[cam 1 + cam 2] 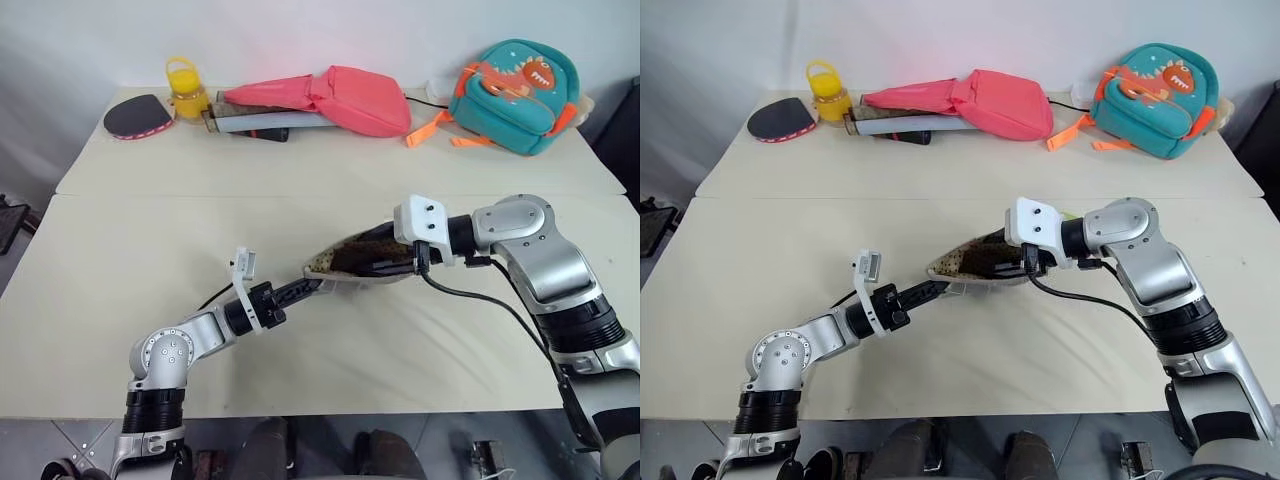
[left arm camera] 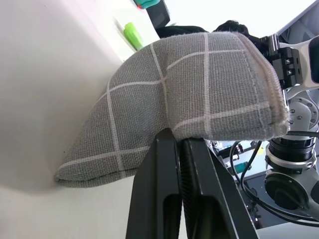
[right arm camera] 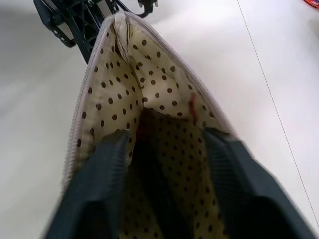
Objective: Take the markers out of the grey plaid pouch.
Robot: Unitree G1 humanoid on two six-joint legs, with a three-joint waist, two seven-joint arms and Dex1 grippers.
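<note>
The grey plaid pouch (image 1: 345, 262) is held up off the table between both arms, its mouth turned toward my right arm. My left gripper (image 1: 312, 287) is shut on the pouch's closed end, with the black fingers (image 2: 169, 189) pinching the checked fabric (image 2: 199, 84). My right gripper (image 1: 1008, 264) reaches into the mouth, and its two fingers (image 3: 99, 189) stand apart against the dotted tan lining (image 3: 149, 74). A slim dark marker with a reddish tip (image 3: 144, 144) lies between them, untouched. A light green marker cap (image 2: 132, 35) shows on the table beyond the pouch.
Along the table's far edge lie a pink bag (image 1: 350, 100), a teal dinosaur backpack (image 1: 515, 95), a yellow bottle (image 1: 187, 90) and a black table-tennis paddle (image 1: 137, 115). A seam (image 1: 200, 195) crosses the table behind the pouch.
</note>
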